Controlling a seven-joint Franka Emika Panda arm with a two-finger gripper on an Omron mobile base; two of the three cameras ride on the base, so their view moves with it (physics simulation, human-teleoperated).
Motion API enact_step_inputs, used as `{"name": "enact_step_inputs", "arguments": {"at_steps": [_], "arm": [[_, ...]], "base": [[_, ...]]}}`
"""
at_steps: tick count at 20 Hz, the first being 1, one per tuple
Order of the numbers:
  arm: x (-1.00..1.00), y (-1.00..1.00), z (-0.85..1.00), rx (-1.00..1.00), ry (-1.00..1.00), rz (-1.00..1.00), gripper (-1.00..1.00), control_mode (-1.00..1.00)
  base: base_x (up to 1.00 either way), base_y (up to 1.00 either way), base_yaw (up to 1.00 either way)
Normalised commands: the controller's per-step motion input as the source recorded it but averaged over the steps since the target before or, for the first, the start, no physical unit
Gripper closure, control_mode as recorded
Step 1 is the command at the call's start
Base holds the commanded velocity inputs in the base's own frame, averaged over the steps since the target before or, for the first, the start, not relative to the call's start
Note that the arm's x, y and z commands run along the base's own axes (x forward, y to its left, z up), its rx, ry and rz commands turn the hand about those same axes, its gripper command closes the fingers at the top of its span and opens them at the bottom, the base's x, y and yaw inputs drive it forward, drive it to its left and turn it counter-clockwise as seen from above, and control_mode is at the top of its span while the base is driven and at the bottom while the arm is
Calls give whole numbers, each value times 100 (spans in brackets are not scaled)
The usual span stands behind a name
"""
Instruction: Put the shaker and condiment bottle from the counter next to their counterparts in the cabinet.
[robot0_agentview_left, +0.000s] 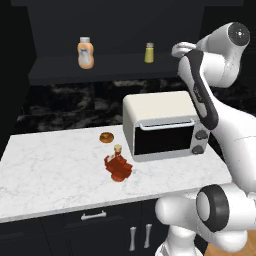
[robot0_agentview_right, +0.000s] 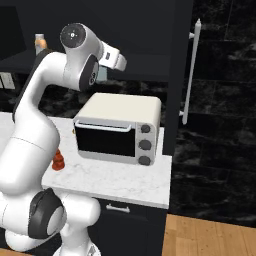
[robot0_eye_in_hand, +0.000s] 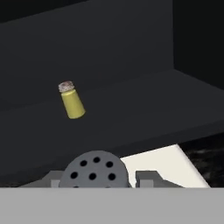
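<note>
The shaker's grey perforated cap (robot0_eye_in_hand: 94, 169) sits between the gripper (robot0_eye_in_hand: 99, 180) fingers, which are closed on it, just below the cabinet (robot0_eye_in_hand: 144, 105) shelf. The yellow shaker (robot0_eye_in_hand: 71, 100) stands on that shelf, well apart.

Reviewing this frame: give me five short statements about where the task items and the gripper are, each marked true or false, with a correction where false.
1. The gripper holds the shaker in front of the cabinet shelf. True.
2. The condiment bottle stands on the cabinet shelf. False: it is on the counter, left of the toaster oven.
3. The yellow shaker stands on the shelf. True.
4. The squeeze bottle is right of the yellow shaker in the left base view. False: it is to its left.
5. The toaster oven door is open. False: it is shut.
</note>
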Motion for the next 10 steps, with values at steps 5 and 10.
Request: {"name": "enact_step_inputs", "arguments": {"at_steps": [5, 10], "arm": [[74, 3, 14, 0, 0, 7, 100, -100], [12, 1, 0, -1, 4, 1, 100, -100]], "base": [[0, 0, 0], [0, 0, 0]]}}
